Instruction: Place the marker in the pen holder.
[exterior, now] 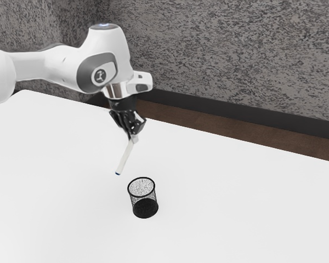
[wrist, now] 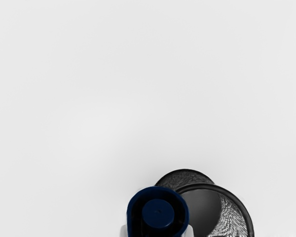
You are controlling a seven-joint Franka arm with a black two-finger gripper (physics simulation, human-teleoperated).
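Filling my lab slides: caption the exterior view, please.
The arm's hand grips a tilted white marker above a white table bearing a black mesh pen holder.

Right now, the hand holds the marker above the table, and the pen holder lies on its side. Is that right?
Not quite: the exterior view shows the pen holder standing upright, opening up. The hand does hold the marker above the table.

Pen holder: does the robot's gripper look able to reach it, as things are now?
Probably yes. The gripper holds the marker above the table, near the pen holder, and I see nothing between them. The marker's slant may need correcting.
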